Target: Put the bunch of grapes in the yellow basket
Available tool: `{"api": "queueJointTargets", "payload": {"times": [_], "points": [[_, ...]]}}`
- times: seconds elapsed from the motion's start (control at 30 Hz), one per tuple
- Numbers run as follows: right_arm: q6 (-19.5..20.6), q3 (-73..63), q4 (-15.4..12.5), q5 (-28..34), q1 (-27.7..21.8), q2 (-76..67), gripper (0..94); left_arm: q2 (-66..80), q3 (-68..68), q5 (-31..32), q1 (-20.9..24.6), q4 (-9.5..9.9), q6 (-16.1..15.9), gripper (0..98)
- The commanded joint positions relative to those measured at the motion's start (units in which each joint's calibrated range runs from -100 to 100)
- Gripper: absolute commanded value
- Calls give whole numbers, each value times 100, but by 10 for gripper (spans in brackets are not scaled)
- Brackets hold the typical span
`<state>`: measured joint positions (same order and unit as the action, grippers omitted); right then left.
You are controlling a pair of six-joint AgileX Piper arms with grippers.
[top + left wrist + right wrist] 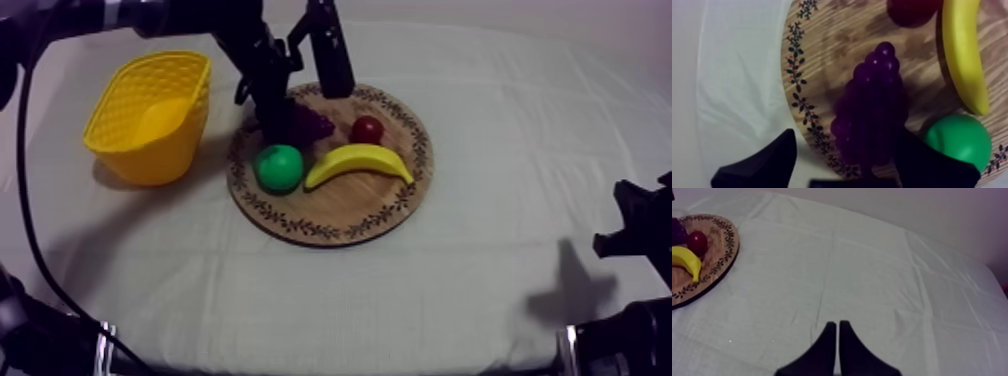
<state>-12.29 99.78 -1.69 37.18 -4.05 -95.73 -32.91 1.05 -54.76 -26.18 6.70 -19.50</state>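
Plainly, my left gripper [848,137] hangs over the wooden board [822,60] with its fingers [762,162] spread wide, one on each side of the bunch of grapes [872,110], set to squeeze it; whether they touch it yet I cannot tell. Just beside the grapes lies the round green fruit [959,140], then the banana [967,55] and the small red fruit [912,10]. Beyond the board's edge stands the yellow basket [150,115], ready for the drop. My right gripper [838,324] rests well apart, fingers pressed together on nothing.
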Motion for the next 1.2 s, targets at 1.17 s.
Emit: {"api": "queueJointTargets", "payload": {"times": [1.17], "points": [[1, -1, 1, 0, -1, -2, 5, -1131, -943, -481, 59, -204, -53, 470]]}}
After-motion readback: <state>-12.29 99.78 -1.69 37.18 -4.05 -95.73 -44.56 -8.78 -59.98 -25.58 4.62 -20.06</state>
